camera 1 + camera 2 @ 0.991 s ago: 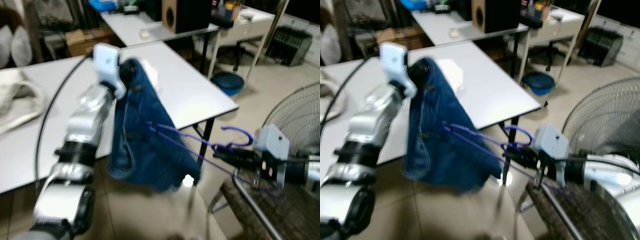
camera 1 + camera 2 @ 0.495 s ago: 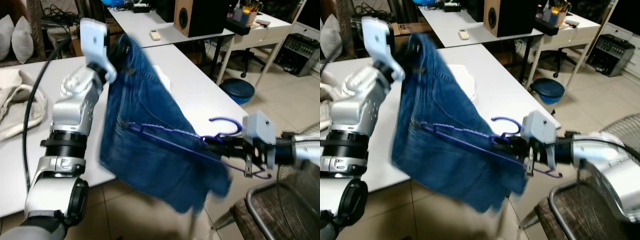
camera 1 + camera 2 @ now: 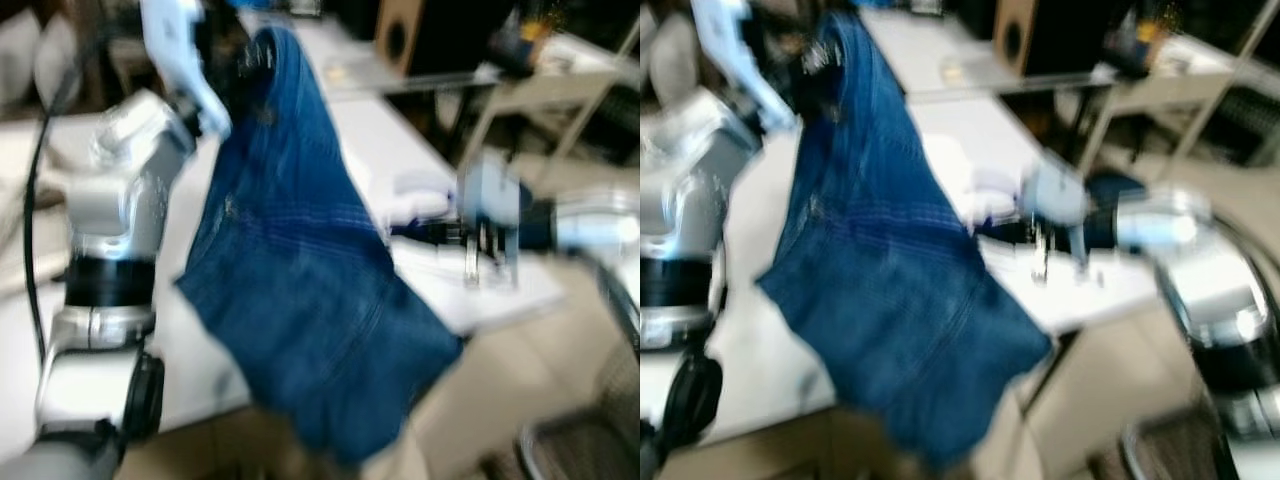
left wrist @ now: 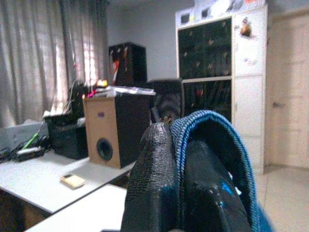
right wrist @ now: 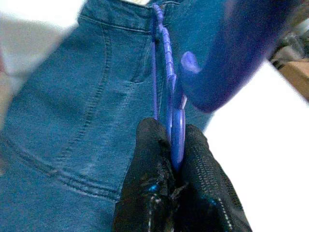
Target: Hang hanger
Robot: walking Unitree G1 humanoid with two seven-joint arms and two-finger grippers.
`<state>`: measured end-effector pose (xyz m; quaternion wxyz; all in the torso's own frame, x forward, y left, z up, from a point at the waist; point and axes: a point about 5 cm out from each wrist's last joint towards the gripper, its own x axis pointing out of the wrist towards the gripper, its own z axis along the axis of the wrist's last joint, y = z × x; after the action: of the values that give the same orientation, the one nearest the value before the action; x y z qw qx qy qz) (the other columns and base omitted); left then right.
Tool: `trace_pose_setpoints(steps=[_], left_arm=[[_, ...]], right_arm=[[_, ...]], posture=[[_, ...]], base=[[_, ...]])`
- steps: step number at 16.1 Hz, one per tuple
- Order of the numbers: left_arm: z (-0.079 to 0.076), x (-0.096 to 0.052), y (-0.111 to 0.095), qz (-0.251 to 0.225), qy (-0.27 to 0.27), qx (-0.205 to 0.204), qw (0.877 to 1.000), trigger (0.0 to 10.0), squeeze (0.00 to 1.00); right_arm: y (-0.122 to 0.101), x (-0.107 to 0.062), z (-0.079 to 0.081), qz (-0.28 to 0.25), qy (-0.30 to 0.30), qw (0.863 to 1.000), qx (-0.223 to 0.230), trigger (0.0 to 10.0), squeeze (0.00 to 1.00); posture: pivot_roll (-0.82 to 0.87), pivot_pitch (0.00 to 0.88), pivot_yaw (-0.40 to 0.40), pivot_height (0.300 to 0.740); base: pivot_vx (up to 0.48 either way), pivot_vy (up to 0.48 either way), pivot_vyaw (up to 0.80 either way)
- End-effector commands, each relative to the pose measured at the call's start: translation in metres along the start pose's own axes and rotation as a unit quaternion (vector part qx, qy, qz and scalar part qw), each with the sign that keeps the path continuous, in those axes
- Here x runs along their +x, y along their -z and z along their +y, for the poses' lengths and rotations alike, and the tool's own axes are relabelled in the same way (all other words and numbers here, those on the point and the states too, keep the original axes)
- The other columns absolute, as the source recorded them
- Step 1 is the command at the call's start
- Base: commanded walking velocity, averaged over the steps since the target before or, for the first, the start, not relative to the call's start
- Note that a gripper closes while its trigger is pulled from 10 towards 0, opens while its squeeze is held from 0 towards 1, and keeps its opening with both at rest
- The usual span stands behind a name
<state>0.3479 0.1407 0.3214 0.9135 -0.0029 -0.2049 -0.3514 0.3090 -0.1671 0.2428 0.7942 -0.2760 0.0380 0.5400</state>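
Up on the left, I see the left gripper (image 4: 176,193) raised high, its fingers pinched tight on the top edge of the blue jeans (image 3: 310,300), which drape down in front of the white table (image 3: 360,150). To the right, my right gripper (image 5: 176,183) is clamped on the purple hanger (image 5: 169,96), held against the denim just beside the jeans. Head views are blurred.
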Motion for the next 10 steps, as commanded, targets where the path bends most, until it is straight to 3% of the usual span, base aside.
trace_pose_setpoints(steps=[1,2,3,4,5,6,7,8,10], left_arm=[[-0.012,0.008,-0.021,-0.046,0.037,0.003,0.998,10.0,0.00],[-0.013,0.008,-0.029,-0.066,0.042,-0.001,0.997,10.0,0.00],[-0.013,0.007,-0.045,-0.110,0.045,-0.010,0.993,10.0,0.00],[-0.011,0.007,-0.056,-0.144,0.041,-0.013,0.989,10.0,0.00],[-0.009,0.007,-0.066,-0.174,0.031,-0.019,0.984,10.0,0.00],[-0.007,0.007,-0.072,-0.197,0.020,-0.028,0.980,10.0,0.00],[-0.007,0.007,-0.074,-0.206,0.017,-0.030,0.978,10.0,0.00],[-0.008,0.007,-0.075,-0.214,0.013,-0.035,0.976,10.0,0.00],[-0.013,0.009,-0.063,-0.183,0.024,-0.031,0.982,10.0,0.00]], right_arm=[[0.004,-0.005,-0.018,0.018,0.064,0.998,-0.011,10.0,0.00],[-0.001,-0.004,-0.033,0.014,0.111,0.993,-0.022,10.0,0.00],[-0.016,-0.008,-0.061,-0.015,0.209,0.977,-0.043,10.0,0.00],[-0.036,-0.018,-0.084,-0.062,0.300,0.950,-0.057,10.0,0.00],[-0.059,-0.033,-0.102,-0.136,0.382,0.912,-0.062,10.0,0.00],[-0.075,-0.046,-0.107,-0.190,0.420,0.885,-0.071,10.0,0.00],[-0.080,-0.049,-0.109,-0.204,0.433,0.874,-0.080,10.0,0.00],[-0.081,-0.049,-0.110,-0.219,0.436,0.869,-0.081,10.0,0.00],[-0.049,-0.016,-0.091,-0.178,0.348,0.919,-0.056,10.0,0.00]], posture=[[-0.16,0.000,-0.023,0.740],[-0.16,0.000,-0.023,0.740],[-0.15,0.000,-0.023,0.740],[-0.15,0.000,-0.023,0.740],[-0.15,0.000,-0.029,0.740],[-0.15,0.000,-0.029,0.740],[-0.15,0.000,-0.029,0.740],[-0.15,0.000,-0.029,0.740],[-0.15,0.000,-0.025,0.740]], base=[[0.000,0.000,0.00],[0.000,0.000,0.00],[0.000,0.000,0.00],[0.000,0.000,0.00],[0.000,0.000,0.00],[0.000,0.000,0.00],[0.000,0.000,0.00],[0.000,0.000,0.00],[0.000,0.000,0.00]])
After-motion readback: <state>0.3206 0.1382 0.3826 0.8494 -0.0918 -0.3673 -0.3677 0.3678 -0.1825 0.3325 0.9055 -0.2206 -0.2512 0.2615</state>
